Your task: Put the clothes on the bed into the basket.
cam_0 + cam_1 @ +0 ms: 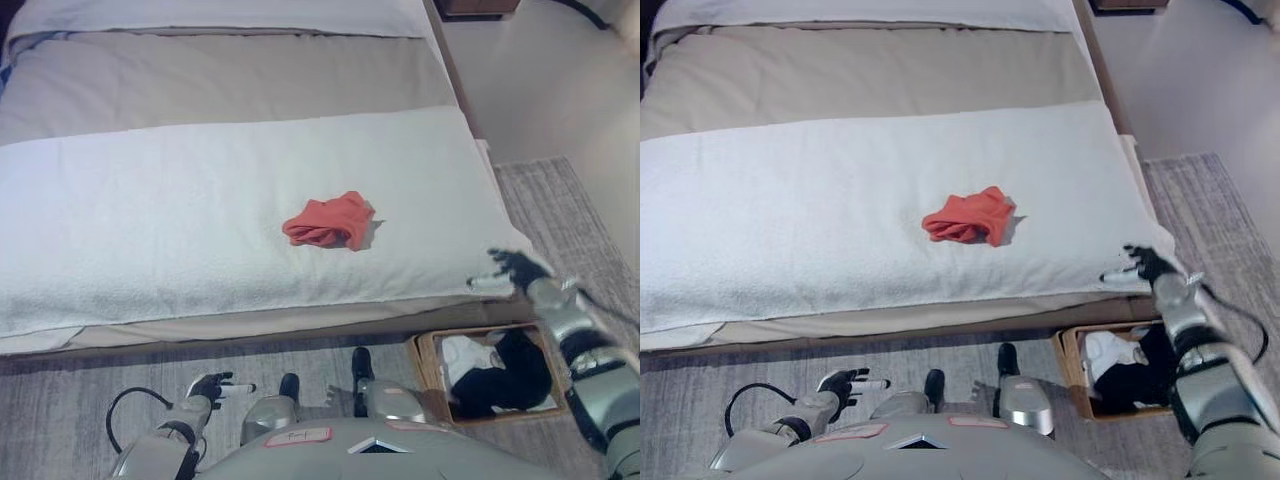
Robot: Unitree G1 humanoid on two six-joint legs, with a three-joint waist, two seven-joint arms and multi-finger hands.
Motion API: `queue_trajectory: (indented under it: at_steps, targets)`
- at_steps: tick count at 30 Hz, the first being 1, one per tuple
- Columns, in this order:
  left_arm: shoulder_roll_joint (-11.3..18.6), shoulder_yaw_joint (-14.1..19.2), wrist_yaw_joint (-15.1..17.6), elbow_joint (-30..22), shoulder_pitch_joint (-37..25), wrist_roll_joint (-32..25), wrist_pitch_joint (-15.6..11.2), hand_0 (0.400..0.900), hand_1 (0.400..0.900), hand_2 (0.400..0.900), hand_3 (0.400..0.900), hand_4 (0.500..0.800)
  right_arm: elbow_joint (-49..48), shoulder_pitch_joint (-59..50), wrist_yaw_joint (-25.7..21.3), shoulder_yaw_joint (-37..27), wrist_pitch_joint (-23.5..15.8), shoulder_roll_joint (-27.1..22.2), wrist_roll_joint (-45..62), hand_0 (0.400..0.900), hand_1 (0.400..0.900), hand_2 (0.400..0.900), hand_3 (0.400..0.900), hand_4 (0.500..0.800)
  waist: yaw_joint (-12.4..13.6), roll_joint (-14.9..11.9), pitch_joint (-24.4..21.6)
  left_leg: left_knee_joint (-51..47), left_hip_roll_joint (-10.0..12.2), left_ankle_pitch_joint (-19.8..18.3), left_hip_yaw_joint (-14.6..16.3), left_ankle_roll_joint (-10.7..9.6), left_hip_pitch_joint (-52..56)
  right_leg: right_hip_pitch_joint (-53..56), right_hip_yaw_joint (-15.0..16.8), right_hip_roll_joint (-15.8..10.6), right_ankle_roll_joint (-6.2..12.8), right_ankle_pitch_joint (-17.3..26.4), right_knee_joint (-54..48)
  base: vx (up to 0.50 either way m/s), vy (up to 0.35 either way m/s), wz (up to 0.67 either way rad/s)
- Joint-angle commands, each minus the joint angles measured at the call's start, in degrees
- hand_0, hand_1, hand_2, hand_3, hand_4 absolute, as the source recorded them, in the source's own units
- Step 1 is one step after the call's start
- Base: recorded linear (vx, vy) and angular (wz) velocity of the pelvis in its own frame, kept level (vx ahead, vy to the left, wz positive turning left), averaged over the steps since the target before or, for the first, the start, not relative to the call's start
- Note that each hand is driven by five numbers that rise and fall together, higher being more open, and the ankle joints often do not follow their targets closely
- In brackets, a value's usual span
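We see a bed (150, 200) on grey carpet (570, 200); a red garment (328, 222) lies mid-blanket. Right hand (512, 270), fingers spread and empty, hovers by the bed's corner; left hand (215, 387) open, low

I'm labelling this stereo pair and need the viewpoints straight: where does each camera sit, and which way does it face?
Left eye view: on the head, looking down at the bed with the red garment; left robot hand low over the rug, right robot hand open by the bed's corner.
Right eye view: the head's other eye, slightly offset, facing the same way; both arms show again.
Shared: the bed, the garment, the basket on the floor holding white and black clothes, both hands.
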Motion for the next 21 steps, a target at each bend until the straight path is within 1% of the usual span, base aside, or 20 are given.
queue_trajectory:
  at_steps: [1, 4, 9, 15, 21]
  targets:
    - [1.28, -2.58, 0.99, 2.71, -2.06, -0.47, -0.55, 0.9, 0.9, 0.9, 0.9, 0.8, -1.52, -12.79, -2.81, 4.4, -4.06, -0.1, -1.15, 0.9, 0.9, 0.9, 0.9, 0.8, 2.41, -0.55, 3.25, -0.86, 1.34, 0.88, 1.84, -1.59, -3.4, 0.54, 0.68, -3.02, 3.25, -5.03, 2.71, -0.09, 0.016, 0.03]
    - [0.92, -3.94, 1.57, 2.51, -2.76, -1.93, -0.91, 0.9, 0.9, 0.9, 0.9, 0.8, 2.32, -21.3, -4.56, 7.28, -4.0, 1.66, -0.77, 0.9, 0.9, 0.9, 0.9, 0.8, 3.41, 0.11, 5.2, -0.28, 0.52, 1.39, 1.48, -1.47, -5.51, -1.31, 0.84, -3.38, 3.13, -4.78, 3.34, -0.07, 0.008, 0.07]
    - [2.0, -5.58, 1.95, 1.16, -3.09, -3.52, -1.56, 0.9, 0.9, 0.9, 0.9, 0.8, 9.5, -31.93, -5.17, 12.33, -3.23, 4.19, -2.15, 0.9, 0.9, 0.9, 0.9, 0.8, 5.48, 1.94, 7.92, 0.68, -0.8, 2.56, 0.5, -1.65, -9.02, -3.62, 0.58, -4.01, 2.97, -4.41, 3.91, -0.05, -0.013, 0.18]
    - [2.21, -8.26, 1.87, -1.03, -2.82, -4.37, -2.03, 0.9, 0.9, 0.9, 0.9, 0.8, 14.37, -36.74, -6.41, 14.46, -2.37, 6.51, -4.84, 0.9, 0.9, 0.9, 0.9, 0.8, 7.65, 4.52, 9.81, 0.83, -1.79, 3.63, -1.14, -1.85, -11.38, -4.89, -0.51, -4.46, 2.82, -4.57, 4.16, -0.01, -0.027, 0.19]
    - [2.2, -10.09, 2.27, -3.28, -2.46, -4.62, -2.47, 0.9, 0.9, 0.9, 0.9, 0.8, 16.16, -39.44, -7.3, 15.07, -2.1, 6.5, -5.49, 0.9, 0.9, 0.9, 0.9, 0.8, 9.41, 7.16, 11.95, 1.3, -2.57, 4.44, -2.21, -1.92, -13.73, -6.69, -1.15, -4.99, 2.81, -4.89, 5.04, -0.02, -0.021, 0.15]
